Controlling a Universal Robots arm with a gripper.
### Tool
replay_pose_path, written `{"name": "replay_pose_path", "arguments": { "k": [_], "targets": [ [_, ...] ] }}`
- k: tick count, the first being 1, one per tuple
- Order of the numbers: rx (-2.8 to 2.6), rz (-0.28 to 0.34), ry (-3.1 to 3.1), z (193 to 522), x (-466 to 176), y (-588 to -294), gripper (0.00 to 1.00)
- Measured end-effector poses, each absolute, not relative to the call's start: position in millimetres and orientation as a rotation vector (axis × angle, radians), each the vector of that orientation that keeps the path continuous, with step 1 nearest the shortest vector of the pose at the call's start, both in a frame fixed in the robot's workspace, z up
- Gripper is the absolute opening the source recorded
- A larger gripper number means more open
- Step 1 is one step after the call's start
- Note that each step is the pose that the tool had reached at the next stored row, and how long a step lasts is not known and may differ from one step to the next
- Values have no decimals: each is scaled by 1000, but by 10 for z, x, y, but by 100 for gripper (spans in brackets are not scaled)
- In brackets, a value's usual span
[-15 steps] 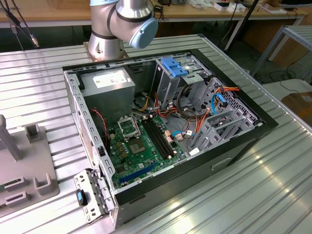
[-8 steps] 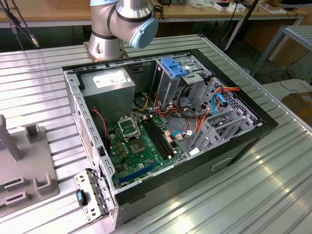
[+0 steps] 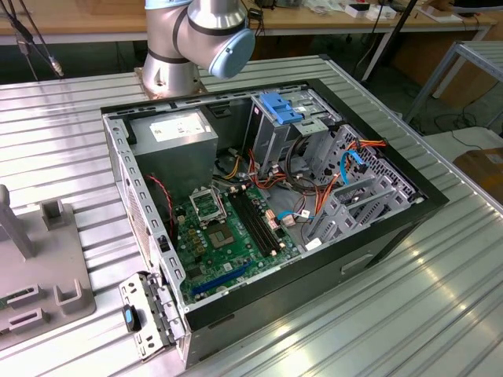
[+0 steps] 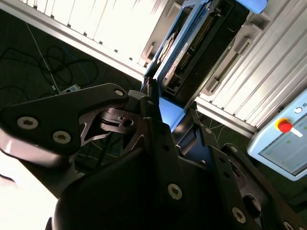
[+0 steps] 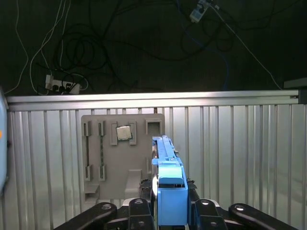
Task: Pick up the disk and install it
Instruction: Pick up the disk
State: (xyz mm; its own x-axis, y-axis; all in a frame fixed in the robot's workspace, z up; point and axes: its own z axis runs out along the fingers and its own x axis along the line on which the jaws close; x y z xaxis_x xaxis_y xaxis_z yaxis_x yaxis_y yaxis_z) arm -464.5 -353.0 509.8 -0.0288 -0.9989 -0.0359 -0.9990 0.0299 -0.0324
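Note:
In the first wrist view the disk (image 5: 169,165) is seen edge-on, a thin grey slab in a blue plastic rail frame. My gripper (image 5: 170,199) is shut on it, with a black finger (image 5: 144,203) against each flat side. It hangs well above the ribbed metal table (image 5: 230,143). In the second wrist view the disk (image 4: 187,45) sticks out past the black gripper (image 4: 172,112) linkage, its blue frame and dark connector side showing.
The open computer case (image 3: 393,228) lies on the table, holding a motherboard (image 3: 228,228), a grey power supply box (image 3: 177,133) and a drive cage with a blue top (image 3: 279,106). A grey parts tray (image 5: 120,163) lies below the disk. A pendant with a red button (image 4: 285,127) is nearby.

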Motion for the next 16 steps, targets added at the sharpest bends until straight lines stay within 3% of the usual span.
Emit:
{"name": "replay_pose_path", "arguments": {
  "k": [16],
  "targets": [
    [-2155,3,2219,5286,-4645,-3530,37]
  ]
}}
